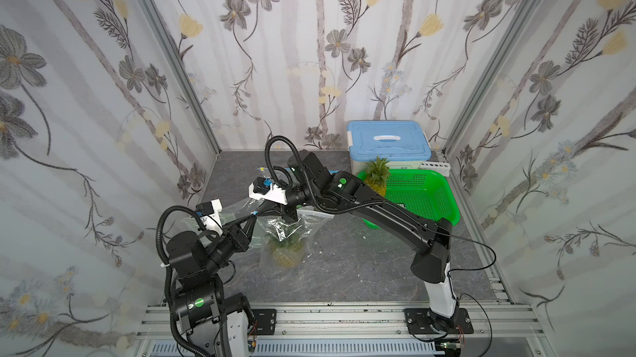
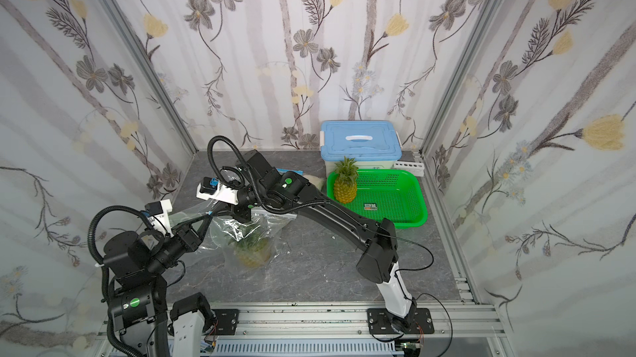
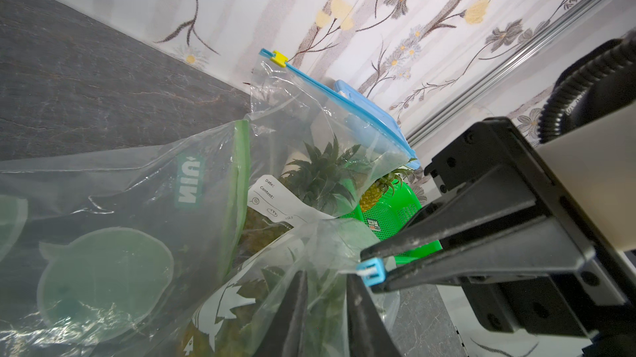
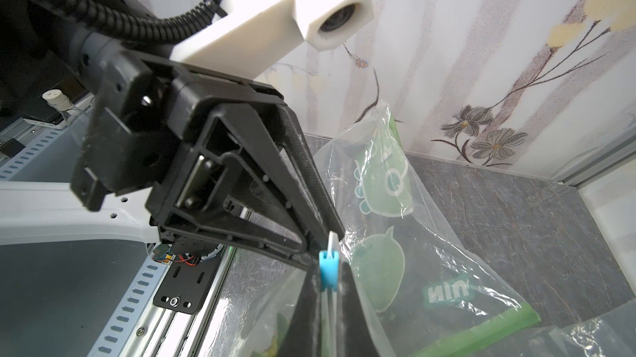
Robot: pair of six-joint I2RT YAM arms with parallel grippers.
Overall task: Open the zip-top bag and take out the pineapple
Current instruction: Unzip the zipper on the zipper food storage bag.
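The clear zip-top bag [image 1: 285, 234] [image 2: 247, 231] hangs over the table's middle, between both arms. The pineapple [image 1: 285, 253] [image 2: 253, 255] sits inside it, crown up. My right gripper [image 1: 258, 213] [image 4: 327, 279] is shut on the bag's blue slider [image 1: 255, 214] [image 3: 373, 269] [image 4: 328, 271] at the end of the zip strip. My left gripper [image 1: 253, 218] [image 3: 325, 274] meets it from the near left. Its fingers hold bunched bag film just beside the slider, with pineapple leaves showing behind the film.
A second pineapple [image 1: 377, 176] stands in a green basket [image 1: 447, 197] at the right. A blue-lidded box [image 1: 389, 140] sits behind it. A green-printed bag [image 3: 103, 234] lies to the left. Another bag with a yellow slider [image 3: 279, 58] lies behind the right arm.
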